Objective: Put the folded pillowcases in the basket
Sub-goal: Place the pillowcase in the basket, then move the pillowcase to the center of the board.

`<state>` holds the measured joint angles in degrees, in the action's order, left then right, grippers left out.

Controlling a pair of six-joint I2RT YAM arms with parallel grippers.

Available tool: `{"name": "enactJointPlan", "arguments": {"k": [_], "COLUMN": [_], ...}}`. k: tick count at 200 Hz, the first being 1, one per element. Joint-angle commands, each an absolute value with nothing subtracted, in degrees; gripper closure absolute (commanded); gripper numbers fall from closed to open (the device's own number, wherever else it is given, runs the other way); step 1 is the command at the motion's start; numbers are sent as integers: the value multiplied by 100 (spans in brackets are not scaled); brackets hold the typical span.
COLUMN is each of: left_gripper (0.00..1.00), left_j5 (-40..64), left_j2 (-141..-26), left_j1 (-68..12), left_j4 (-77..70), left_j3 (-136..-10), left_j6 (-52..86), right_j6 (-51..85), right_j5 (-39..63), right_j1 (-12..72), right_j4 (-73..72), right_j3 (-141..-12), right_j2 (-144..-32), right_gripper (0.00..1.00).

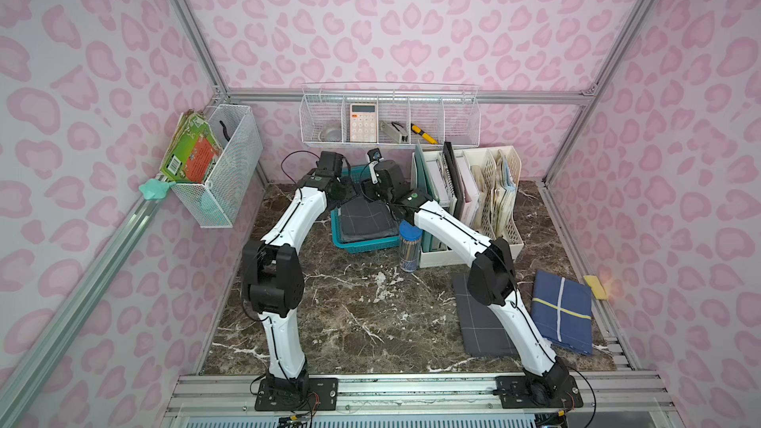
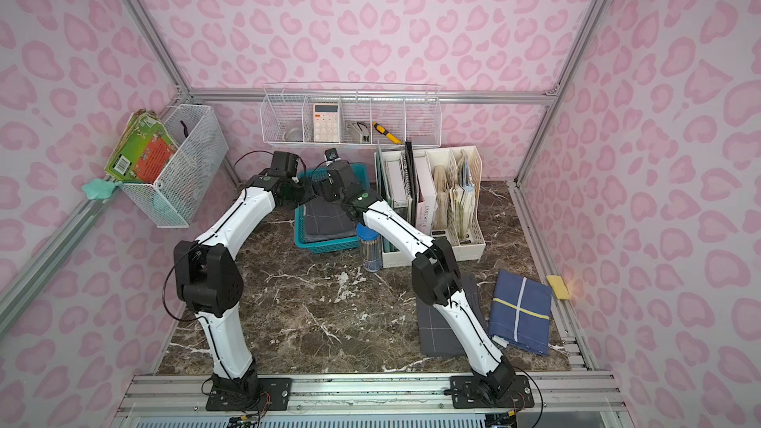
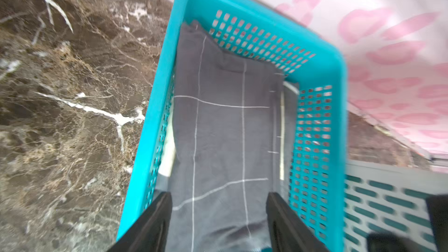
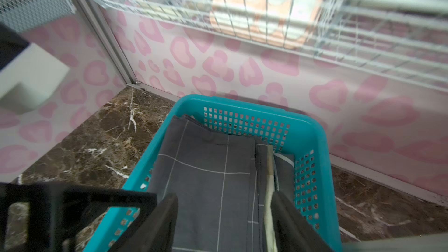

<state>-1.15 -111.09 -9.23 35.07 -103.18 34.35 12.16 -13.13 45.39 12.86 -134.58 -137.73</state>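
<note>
The teal basket point(image 1: 362, 247) point(image 2: 325, 245) stands at the back of the marble table, between my two wrists. A dark grey folded pillowcase point(image 1: 364, 218) point(image 2: 329, 220) with thin white grid lines lies flat inside it, filling most of the bottom. In the left wrist view my left gripper point(image 3: 218, 196) hangs open over the pillowcase point(image 3: 223, 129), fingers apart inside the basket's walls point(image 3: 157, 107). In the right wrist view my right gripper point(image 4: 225, 195) is open too, well above the pillowcase point(image 4: 211, 178), one finger close to the basket's side wall point(image 4: 312, 129). Neither gripper holds anything.
A blue-lidded jar of pencils point(image 1: 409, 247) and a cream file rack point(image 1: 473, 199) stand right beside the basket. A second grey checked cloth point(image 1: 482, 323) and a blue folded cloth point(image 1: 562, 310) lie at front right. A white wire shelf point(image 1: 389, 117) hangs above the basket.
</note>
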Motion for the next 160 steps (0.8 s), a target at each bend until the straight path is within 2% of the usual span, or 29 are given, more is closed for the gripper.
{"name": "enactJointPlan", "arguments": {"k": [1,56,88,160], "left_gripper": [32,30,23,13], "left_j5": [-25,26,-75,-257], "left_j2": [-10722,-8984,-7851,-6197], "left_j1": [-923,-947,-1083,-1768], "left_j4": [3793,3479,3466,3557], "left_j3": [-10152,-8289,-7222,-5632], "left_j6": [3523,3726,3753,3880], "right_j6": [1040,1027,1133,1468], "right_j5": [-1574,-1828,-1871,-2397], "right_j1": [4669,4916,5051,5347], "right_j4": [838,-116,-492,-365], "right_j3": [-12875,-10508,-9141,-6964], "right_j2": [-13188,-11149,-10033,-8009], "right_gripper": [33,31,29,27]}}
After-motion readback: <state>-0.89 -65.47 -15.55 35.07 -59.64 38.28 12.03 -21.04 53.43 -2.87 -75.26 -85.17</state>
